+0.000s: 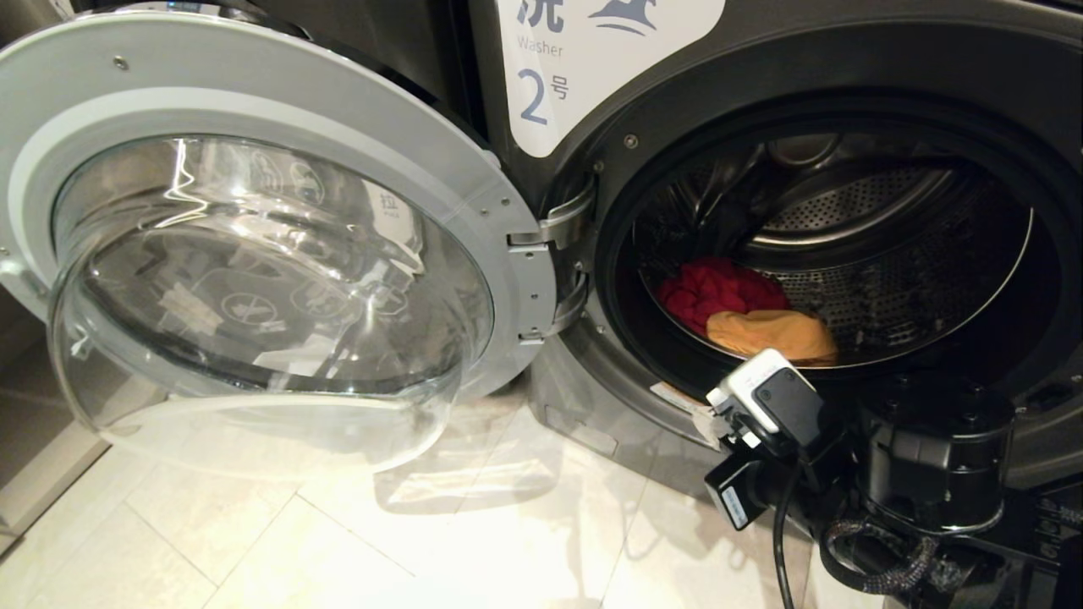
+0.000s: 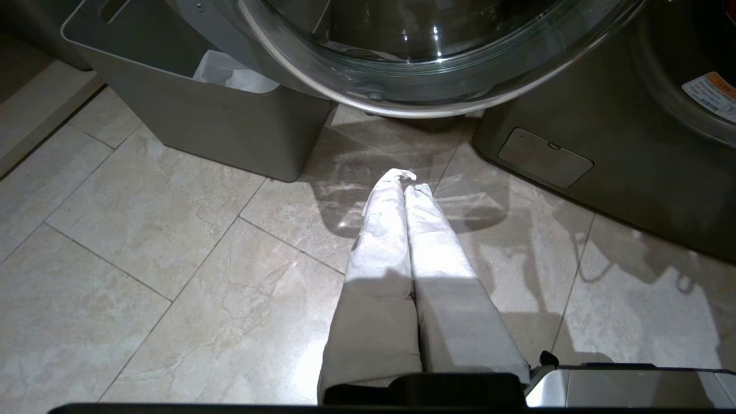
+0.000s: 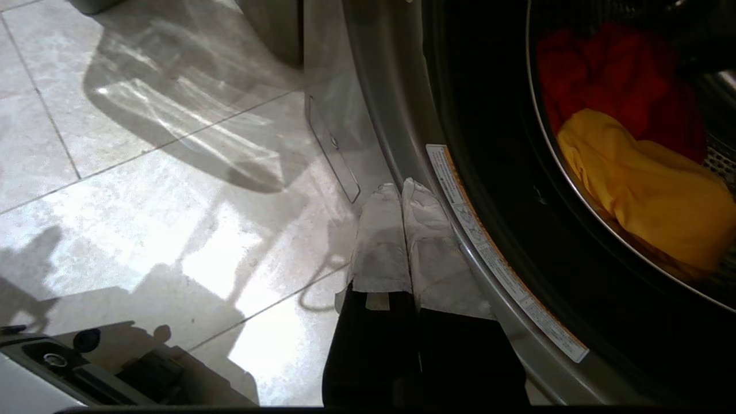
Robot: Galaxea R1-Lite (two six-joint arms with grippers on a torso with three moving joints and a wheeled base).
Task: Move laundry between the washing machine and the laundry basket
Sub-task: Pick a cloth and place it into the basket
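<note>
The washing machine [image 1: 846, 101] stands with its door [image 1: 254, 245] swung wide; red and yellow laundry [image 1: 744, 309] lies at the drum's front edge, apparently touching. The right gripper [image 3: 402, 187], fingers pressed together and empty, hovers just outside the door rim; the left gripper [image 2: 405, 175], likewise closed, hangs above the floor tiles [image 2: 144, 230]

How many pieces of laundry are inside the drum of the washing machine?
2. The red piece lies low at the drum's left side; the yellow-orange piece lies against it, nearer the opening and partly over it. More may be hidden underneath.
</note>
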